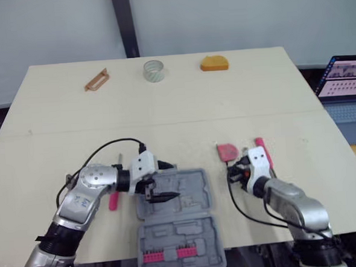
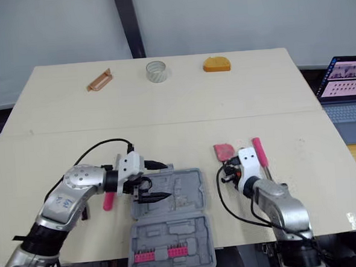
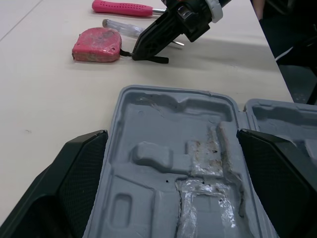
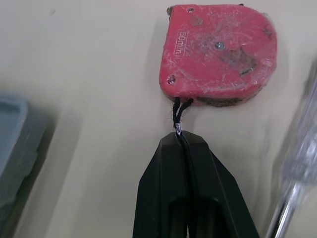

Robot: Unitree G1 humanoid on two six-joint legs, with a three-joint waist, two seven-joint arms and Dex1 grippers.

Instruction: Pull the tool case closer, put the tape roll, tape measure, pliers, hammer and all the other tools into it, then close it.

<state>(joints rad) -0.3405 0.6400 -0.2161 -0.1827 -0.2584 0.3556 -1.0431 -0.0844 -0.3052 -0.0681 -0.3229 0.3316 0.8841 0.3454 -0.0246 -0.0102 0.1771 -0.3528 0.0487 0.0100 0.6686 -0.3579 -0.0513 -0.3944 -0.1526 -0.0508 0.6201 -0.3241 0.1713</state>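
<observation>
Left eye view: the table (image 1: 176, 103) spreads wide, and at its near edge the grey tool case (image 1: 196, 181) lies open, both halves flat. Over the farther half hangs the left gripper (image 1: 162, 197), jaws spread wide, nothing between them. Right of the case, the right gripper (image 4: 183, 141) is pressed tight together. The tape roll (image 1: 153, 71) stands well apart at the back edge. The red tape measure (image 4: 218, 49) sits on the table beside a clear-handled screwdriver (image 1: 263, 151), and its thin black cord (image 4: 177, 111) is pinched between those right fingers.

Beige table (image 1: 164, 104) — pale wall (image 1: 231, 15) (laptop (image 1: 347, 78) beside).
</observation>
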